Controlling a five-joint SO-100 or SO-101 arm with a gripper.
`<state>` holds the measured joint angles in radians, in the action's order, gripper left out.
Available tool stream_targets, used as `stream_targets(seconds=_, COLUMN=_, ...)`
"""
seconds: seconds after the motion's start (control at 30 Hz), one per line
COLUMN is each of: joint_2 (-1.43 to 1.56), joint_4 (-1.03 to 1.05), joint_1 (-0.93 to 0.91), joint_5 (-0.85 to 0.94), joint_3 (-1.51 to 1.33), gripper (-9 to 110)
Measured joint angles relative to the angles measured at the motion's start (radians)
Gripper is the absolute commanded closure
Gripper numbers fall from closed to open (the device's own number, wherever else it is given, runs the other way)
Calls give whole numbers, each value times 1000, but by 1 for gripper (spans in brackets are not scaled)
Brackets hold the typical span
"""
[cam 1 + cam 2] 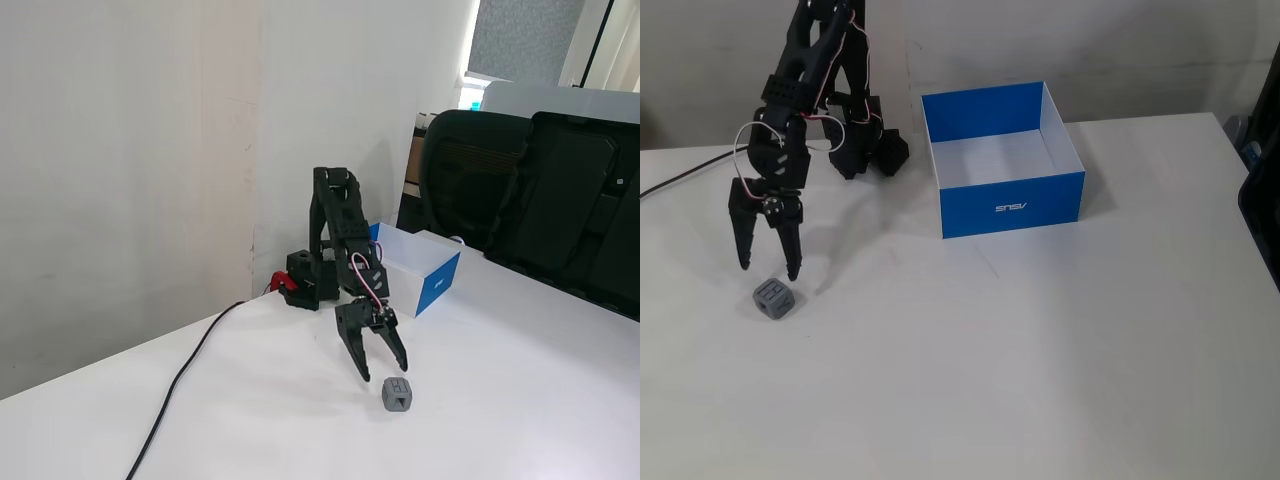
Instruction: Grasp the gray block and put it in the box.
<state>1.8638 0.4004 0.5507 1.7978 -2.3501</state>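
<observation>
White table [1040,380] against a pale wall, both fixed views. Arm [805,70] is folded forward and down, gripper [768,270] pointing at the tabletop with jaws spread wide, nothing between them. Block [773,298] sits on the table just below the fingertips, apart from them as far as I can tell; in a fixed view [397,394] it lies just right of and in front of the tips, gripper [383,372] above it. Block is gray, grooved faces, upright on one face. Box [1010,205] stands well to the right of the block in that view, open top, blue sides, white inside, small logo on the front wall, looks empty; in the other view the box [437,283] is behind the arm. Black cable [180,385] runs across the table from the base toward the front edge. Black case [575,200] at the far right
</observation>
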Motion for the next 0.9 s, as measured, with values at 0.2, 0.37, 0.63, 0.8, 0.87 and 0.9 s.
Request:
stream_targets(seconds=0.2, joint_2=-17, joint_4=0, joint_1=-28, joint_5=-23, joint_3=9, gripper=69)
stream_targets(seconds=0.37, joint_2=-29, joint_4=0, joint_1=-60, joint_5=-37, joint_3=11, gripper=69)
stream_targets(seconds=0.63, joint_2=-104, joint_4=0, joint_1=-67, joint_5=-54, joint_3=64, gripper=69)
stream_targets(seconds=0.8, joint_2=-150, joint_4=0, joint_1=-60, joint_5=-54, joint_3=97, gripper=69)
stream_targets(seconds=0.87, joint_2=-166, joint_4=0, joint_1=-60, joint_5=-54, joint_3=104, gripper=69)
stream_targets(seconds=0.9, joint_2=-173, joint_4=0, joint_1=-60, joint_5=-54, joint_3=107, gripper=69)
